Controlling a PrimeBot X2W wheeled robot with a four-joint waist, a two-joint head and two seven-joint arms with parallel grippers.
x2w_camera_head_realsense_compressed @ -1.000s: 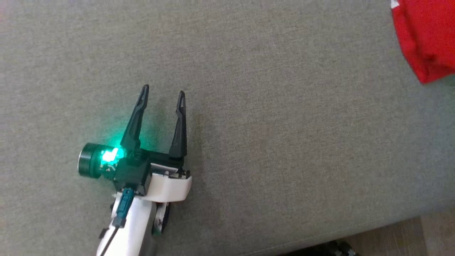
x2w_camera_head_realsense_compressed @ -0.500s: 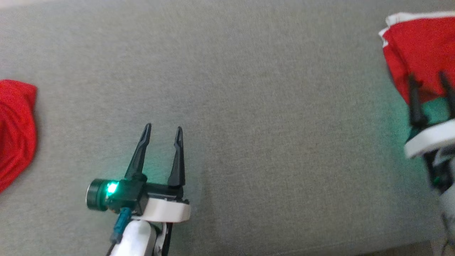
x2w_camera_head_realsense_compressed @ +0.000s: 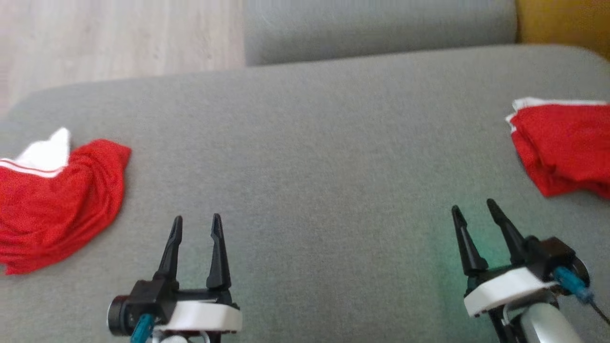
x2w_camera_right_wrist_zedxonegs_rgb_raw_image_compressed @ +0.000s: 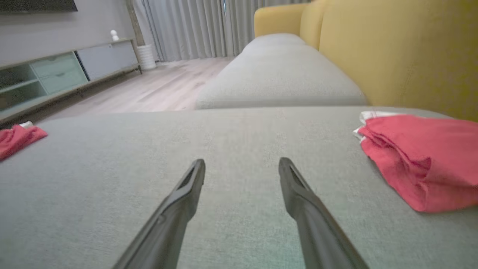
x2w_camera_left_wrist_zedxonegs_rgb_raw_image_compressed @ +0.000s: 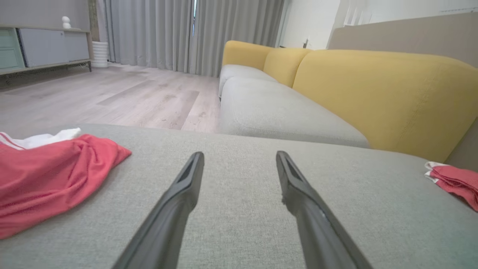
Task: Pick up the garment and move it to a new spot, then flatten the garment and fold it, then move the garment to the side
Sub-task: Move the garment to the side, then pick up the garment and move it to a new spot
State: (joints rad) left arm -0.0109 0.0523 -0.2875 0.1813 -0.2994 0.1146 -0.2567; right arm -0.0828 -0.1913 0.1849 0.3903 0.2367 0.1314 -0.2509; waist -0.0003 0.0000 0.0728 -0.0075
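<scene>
One crumpled garment [x2w_camera_head_realsense_compressed: 62, 205], white edge [x2w_camera_head_realsense_compressed: 45, 153] far-side

Red-and-white garment [x2w_camera_head_realsense_compressed: 62, 200] — grey sofa [x2w_camera_head_realsense_compressed: 310, 143].

Brightness: soft, even daylight is filling the room.
Source: light is coming through the far curtains [x2w_camera_left_wrist_zedxonegs_rgb_raw_image_compressed: 194, 33].
Shadows: staying faint and soft-edged.
Glow: a green tint is spreading over the grey cushion [x2w_camera_head_realsense_compressed: 324, 157] near the right end effector [x2w_camera_head_realsense_compressed: 472, 206].
Blur: the head view is smearing slightly, and the near fingers [x2w_camera_left_wrist_zedxonegs_rgb_raw_image_compressed: 170, 216] are sitting out of focus.
Distortion: the wrist views are stretching at their edges.
</scene>
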